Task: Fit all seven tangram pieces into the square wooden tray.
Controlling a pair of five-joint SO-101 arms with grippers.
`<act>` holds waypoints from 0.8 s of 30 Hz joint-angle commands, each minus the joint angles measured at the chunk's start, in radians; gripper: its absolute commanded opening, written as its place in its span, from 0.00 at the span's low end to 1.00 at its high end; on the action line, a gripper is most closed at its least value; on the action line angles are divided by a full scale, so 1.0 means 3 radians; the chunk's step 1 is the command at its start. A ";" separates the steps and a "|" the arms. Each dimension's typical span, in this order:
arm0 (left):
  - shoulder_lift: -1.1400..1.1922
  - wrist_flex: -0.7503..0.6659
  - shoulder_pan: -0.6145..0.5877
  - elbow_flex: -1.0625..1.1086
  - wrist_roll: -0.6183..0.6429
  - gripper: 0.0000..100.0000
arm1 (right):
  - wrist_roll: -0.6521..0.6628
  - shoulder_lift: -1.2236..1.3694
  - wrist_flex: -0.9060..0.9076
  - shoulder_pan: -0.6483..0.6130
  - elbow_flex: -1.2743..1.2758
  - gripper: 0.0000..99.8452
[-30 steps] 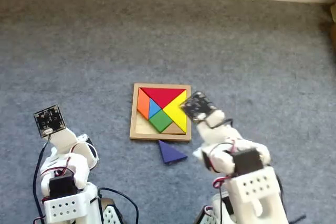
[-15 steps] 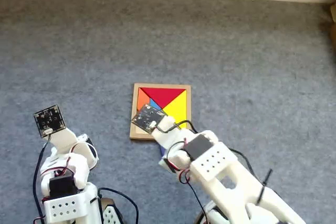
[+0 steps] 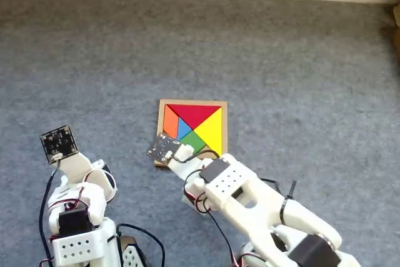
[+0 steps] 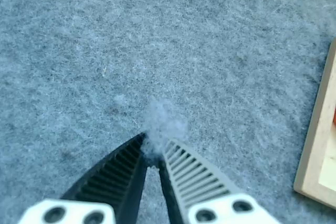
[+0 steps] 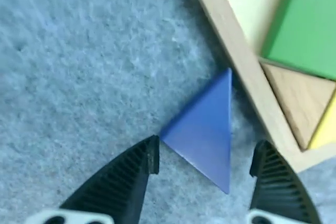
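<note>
The square wooden tray (image 3: 160, 154) lies mid-table holding a red triangle (image 3: 195, 114), a yellow triangle (image 3: 212, 132), an orange piece (image 3: 170, 123), a small blue piece (image 3: 183, 129) and a green square (image 3: 192, 142). In the right wrist view a loose dark blue triangle (image 5: 207, 129) lies on the carpet against the tray's outer edge (image 5: 236, 40). My right gripper (image 5: 206, 162) is open just above it, one finger on each side. A brown piece (image 5: 302, 100) sits beside the green square (image 5: 310, 35). My left gripper (image 4: 152, 148) is shut and empty over bare carpet.
Grey carpet covers the whole table. The right arm (image 3: 237, 189) stretches across the tray's near edge and hides the loose triangle from above. The left arm (image 3: 78, 179) stands at the near left, with a tray corner (image 4: 317, 156) off to its side.
The right arm has swung left along the tray's near edge and come down over the dark blue triangle, covering it from above. The left arm has not moved.
</note>
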 commanded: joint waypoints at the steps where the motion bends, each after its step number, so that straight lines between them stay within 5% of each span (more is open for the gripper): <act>1: -0.0079 -0.0026 -0.0043 0.0069 0.0026 0.01 | -0.0026 0.0043 -0.0064 -0.0095 -0.0228 0.28; 24: -0.0079 -0.0026 -0.0043 0.0069 0.0026 0.01 | -0.0276 0.0320 -0.0294 0.0018 -0.0238 0.28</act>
